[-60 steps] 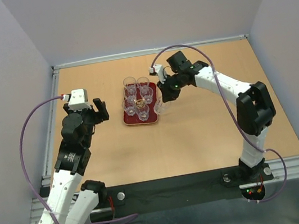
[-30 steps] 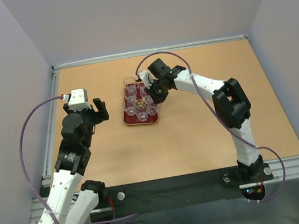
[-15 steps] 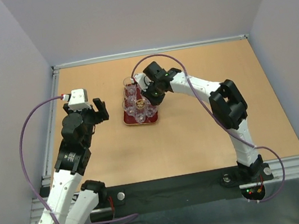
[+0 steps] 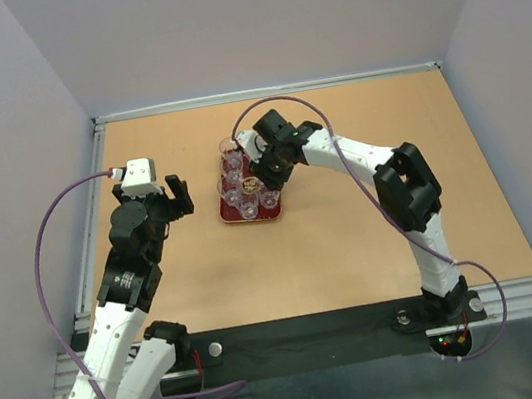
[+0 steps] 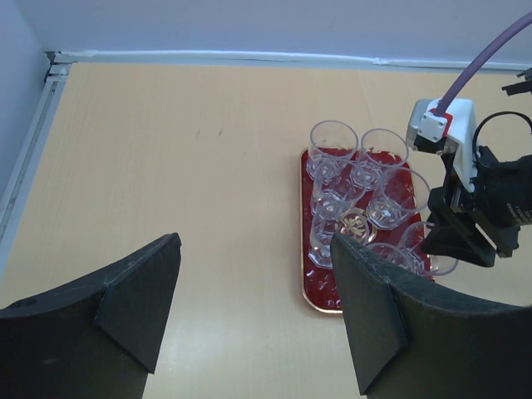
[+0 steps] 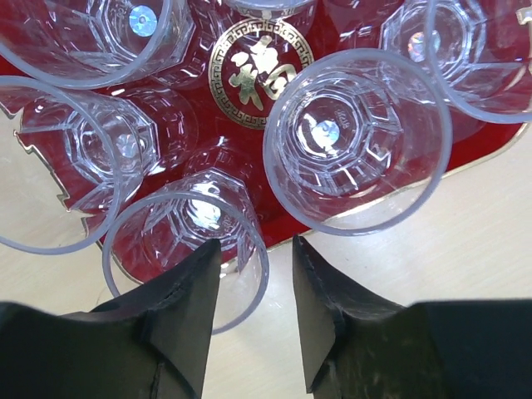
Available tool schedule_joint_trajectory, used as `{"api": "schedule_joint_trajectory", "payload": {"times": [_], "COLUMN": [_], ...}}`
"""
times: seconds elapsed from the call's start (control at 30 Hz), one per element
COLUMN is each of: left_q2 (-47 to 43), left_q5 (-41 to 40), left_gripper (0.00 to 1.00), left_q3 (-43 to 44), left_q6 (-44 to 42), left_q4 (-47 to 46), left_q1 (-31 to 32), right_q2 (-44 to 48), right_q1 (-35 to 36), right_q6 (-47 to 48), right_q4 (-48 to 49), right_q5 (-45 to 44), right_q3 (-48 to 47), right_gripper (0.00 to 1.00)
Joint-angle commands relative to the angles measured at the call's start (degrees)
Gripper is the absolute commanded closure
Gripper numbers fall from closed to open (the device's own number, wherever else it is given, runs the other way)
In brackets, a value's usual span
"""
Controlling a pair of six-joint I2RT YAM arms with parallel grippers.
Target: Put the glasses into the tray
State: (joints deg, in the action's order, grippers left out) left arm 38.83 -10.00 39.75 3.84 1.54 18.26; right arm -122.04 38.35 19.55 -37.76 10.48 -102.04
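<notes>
Glasses (image 5: 331, 145) on tray (image 5: 316, 288); right arm (image 4: 360, 155) stretched over it, right gripper (image 6: 256, 246) parted astride one rim; left gripper (image 5: 254, 249) spread wide

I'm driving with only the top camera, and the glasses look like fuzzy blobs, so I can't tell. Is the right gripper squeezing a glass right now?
Observer: No. The right wrist camera shows the right gripper with its fingers apart. The rim of one small clear round glass passes between them, with a gap on each side.
Operator: Is that glass really standing on the tray?
Observer: Yes. Its faceted base sits on the flat dark red rectangular tray, close to the tray's edge.
</notes>
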Motion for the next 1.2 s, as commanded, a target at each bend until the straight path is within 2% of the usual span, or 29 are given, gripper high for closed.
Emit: {"api": "schedule_joint_trajectory", "payload": {"times": [0.0,0.4,0.5,0.7,0.77,0.83,0.87,0.9,0.93,1.03,1.17], "left_q2": [-0.7,-0.9,-0.9,-1.2,-1.2,-1.3,-1.5,-1.6,-1.9,-2.8,-3.8], "left_q5": [-0.8,-1.6,-2.1,-3.2,-3.4,-3.6,-4.0,-4.2,-4.8,-5.0,-5.9], "left_gripper": [0.16,0.16,0.16,0.16,0.16,0.16,0.16,0.16,0.16,0.16,0.16], "left_q3": [-0.6,-0.6,-0.6,-0.8,-0.9,-0.9,-1.0,-1.0,-1.1,-1.4,-0.5], "left_q6": [-0.8,-0.8,-1.0,-1.2,-1.2,-1.3,-1.4,-1.4,-1.5,-1.6,-2.3], "left_q4": [-2.6,-2.5,-2.5,-2.7,-2.8,-2.8,-2.9,-2.9,-2.9,-3.4,-2.5], "left_q1": [0.0,0.0,0.0,0.0,0.0,0.0,0.0,0.0,0.0,0.0,0.0], "right_q2": [6.0,20.0,24.3,34.1,40.5,48.0,50.8,53.3,57.9,65.6,72.4], "right_q1": [0.5,0.1,-2.1,-16.2,-20.3,-24.2,-25.7,-27.2,-30.0,-35.9,-39.5], "right_q6": [1.1,6.5,6.8,2.0,0.7,-0.6,-2.2,-3.4,-5.7,-10.7,-15.4], "right_q4": [1.0,1.0,1.5,6.5,10.9,14.6,18.7,20.9,23.1,29.2,32.0], "right_q5": [-1.7,-9.2,-9.3,0.2,1.5,1.5,1.2,0.3,-2.9,-8.2,-13.6], "right_q3": [-1.7,6.0,8.8,18.6,25.4,30.8,33.2,36.1,40.7,49.4,57.3], "right_gripper": [0.53,0.45,0.43,0.34,0.21,0.13,0.06,0.06,0.0,0.0,0.0]}}
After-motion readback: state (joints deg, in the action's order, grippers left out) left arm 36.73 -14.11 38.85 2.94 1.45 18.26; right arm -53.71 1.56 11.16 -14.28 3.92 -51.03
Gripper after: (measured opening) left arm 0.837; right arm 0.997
